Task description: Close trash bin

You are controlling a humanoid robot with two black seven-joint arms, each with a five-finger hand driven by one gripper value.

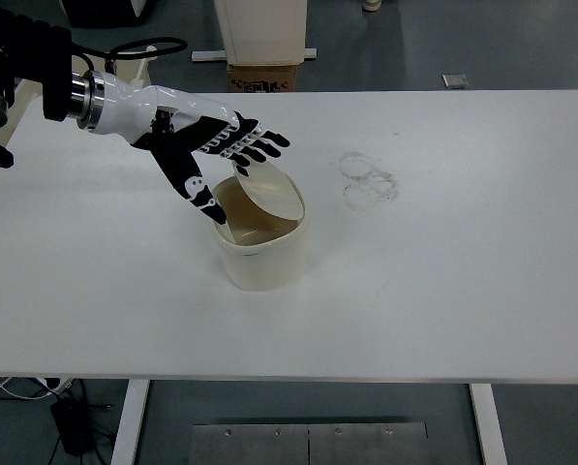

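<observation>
A small cream trash bin (261, 254) stands near the middle of the white table (463, 271). Its oval lid (267, 191) is hinged at the far right of the rim and tilts down over the opening, part-way closed. My left hand (216, 155) reaches in from the upper left, black and white, with its fingers spread flat just above the lid's far edge. Its thumb (203, 199) points down at the bin's left rim. The hand holds nothing. No right arm shows.
Faint ring marks (368, 180) show on the table right of the bin. A cardboard box (263, 77) and a white cabinet (262, 27) stand on the floor beyond the far edge.
</observation>
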